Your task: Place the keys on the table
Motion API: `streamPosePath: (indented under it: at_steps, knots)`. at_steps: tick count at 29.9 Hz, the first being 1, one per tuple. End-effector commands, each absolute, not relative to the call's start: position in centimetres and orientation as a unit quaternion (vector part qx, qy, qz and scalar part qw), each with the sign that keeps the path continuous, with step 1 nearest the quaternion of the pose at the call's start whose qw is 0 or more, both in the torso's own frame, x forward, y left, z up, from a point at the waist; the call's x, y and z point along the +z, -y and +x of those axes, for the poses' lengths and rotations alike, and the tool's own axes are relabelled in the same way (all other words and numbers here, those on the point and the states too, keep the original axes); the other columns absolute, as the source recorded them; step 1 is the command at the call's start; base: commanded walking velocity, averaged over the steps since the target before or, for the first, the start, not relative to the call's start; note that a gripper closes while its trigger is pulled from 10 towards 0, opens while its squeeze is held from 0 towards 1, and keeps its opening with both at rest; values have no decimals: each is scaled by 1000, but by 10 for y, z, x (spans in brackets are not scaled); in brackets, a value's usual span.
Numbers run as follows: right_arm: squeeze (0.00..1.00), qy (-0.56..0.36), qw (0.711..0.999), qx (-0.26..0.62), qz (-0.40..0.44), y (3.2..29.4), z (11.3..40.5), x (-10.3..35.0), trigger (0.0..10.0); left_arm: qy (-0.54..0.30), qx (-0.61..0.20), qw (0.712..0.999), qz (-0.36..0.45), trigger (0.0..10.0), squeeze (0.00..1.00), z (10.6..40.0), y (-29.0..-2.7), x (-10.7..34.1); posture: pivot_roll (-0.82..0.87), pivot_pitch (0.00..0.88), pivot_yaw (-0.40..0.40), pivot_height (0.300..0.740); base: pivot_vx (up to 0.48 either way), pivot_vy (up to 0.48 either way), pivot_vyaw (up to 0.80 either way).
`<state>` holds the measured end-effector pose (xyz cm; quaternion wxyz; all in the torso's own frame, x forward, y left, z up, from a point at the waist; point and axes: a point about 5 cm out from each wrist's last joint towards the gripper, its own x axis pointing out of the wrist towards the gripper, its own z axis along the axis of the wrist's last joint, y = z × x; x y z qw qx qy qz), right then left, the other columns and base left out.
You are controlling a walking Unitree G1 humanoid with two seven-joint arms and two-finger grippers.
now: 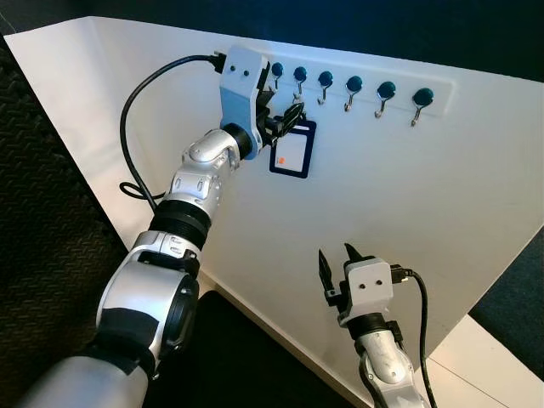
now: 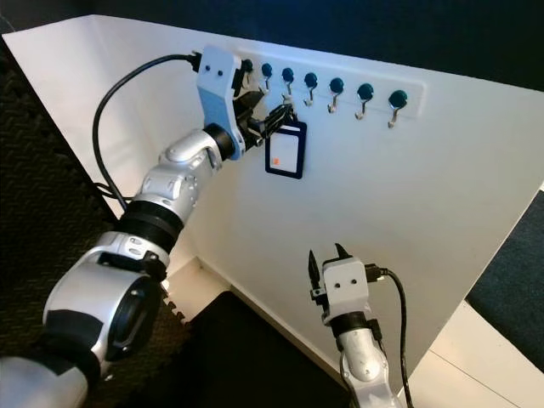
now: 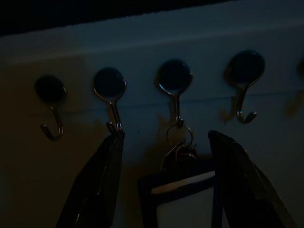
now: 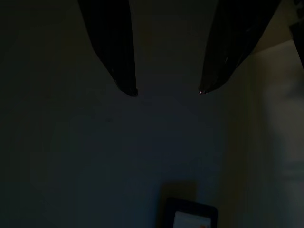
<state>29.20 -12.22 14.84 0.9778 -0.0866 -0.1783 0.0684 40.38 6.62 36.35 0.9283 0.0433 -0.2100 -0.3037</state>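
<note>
Left gripper (image 1: pixel 280 119), raised to the row of hooks on the white wall board (image 1: pixel 442 204), its two black fingers (image 3: pixel 102 185) spread apart and not yet clenched on anything. Between them hangs the bunch of keys on a small metal ring (image 3: pixel 179 142), with a dark-framed white card tag (image 1: pixel 293 150) dangling below it. The ring hangs from a silver hook under a dark round cap (image 3: pixel 174 76), second from the left in the head views; in the left wrist view one finger lies to each side of the ring and the tag's top edge.

Handling, as a judgement: the bunch looks light, loose and free to swing — hard metal that may slip between smooth fingers. The tag is flat and stiff, an easier hold, though a grip on the ring just under the hook would better control the lift off the hook's curl.

Right gripper (image 1: pixel 338 259), low and near, its fingers parted and holding nothing, pointed at the bare board well below the tag.

Hard to make out: the separate keys, merged in shadow in the dark wrist view; the tag's lower part, cut off there; whether the fingers touch the tag.
</note>
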Motion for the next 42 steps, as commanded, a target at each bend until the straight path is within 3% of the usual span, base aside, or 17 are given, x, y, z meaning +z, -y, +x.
streamPosePath:
  at_steps: [1, 5, 10, 12, 13, 17, 18, 20, 21, 32, 37, 42]
  knots:
    - [0, 172, 979, 77, -82, 119, 289, 148, 10000, 206, -309, 928, 40, 9725, 0, 405, -68, 365, -3, 164, 90, 740, 0, 0, 0]
    - [0, 168, 979, 79, -82, 118, 288, 147, 10000, 192, -350, 917, 3, 10000, 0, 404, -60, 362, -7, 165, 90, 740, 0, 0, 0]
    - [0, 163, 980, 80, -84, 118, 287, 147, 10000, 191, -345, 919, 19, 10000, 0, 405, -55, 359, -14, 170, 92, 740, 0, 0, 0]
    - [0, 161, 980, 80, -85, 119, 286, 147, 10000, 193, -345, 918, 23, 9451, 0, 405, -53, 359, -17, 172, 93, 740, 0, 0, 0]
    - [0, 160, 980, 79, -85, 120, 285, 146, 10000, 193, -344, 919, 26, 8314, 0, 405, -52, 359, -18, 175, 94, 740, 0, 0, 0]
    - [0, 158, 981, 77, -86, 121, 284, 146, 10000, 192, -338, 921, 32, 8000, 0, 405, -51, 358, -22, 179, 98, 740, 0, 0, 0]
    - [0, 157, 981, 77, -86, 121, 284, 146, 10000, 191, -335, 922, 34, 6980, 0, 406, -51, 358, -23, 182, 100, 740, 0, 0, 0]
    - [0, 156, 981, 76, -86, 121, 283, 146, 10000, 190, -332, 923, 36, 6784, 0, 406, -51, 357, -23, 183, 101, 740, 0, 0, 0]
    - [0, 156, 981, 76, -86, 121, 283, 145, 10000, 189, -333, 923, 36, 5922, 0, 406, -51, 357, -23, 186, 103, 740, 0, 0, 0]
    - [0, 150, 982, 74, -85, 121, 280, 145, 10000, 188, -335, 923, 34, 5922, 0, 406, -47, 358, -26, 197, 109, 740, 0, 0, 0]
    - [0, 148, 983, 72, -85, 121, 278, 144, 10000, 186, -332, 924, 36, 4627, 0, 407, -44, 356, -33, 203, 115, 740, 0, 0, 0]
    - [0, 146, 983, 69, -85, 122, 277, 144, 10000, 182, -330, 926, 35, 4196, 0, 407, -43, 355, -40, 206, 121, 740, 0, 0, 0]
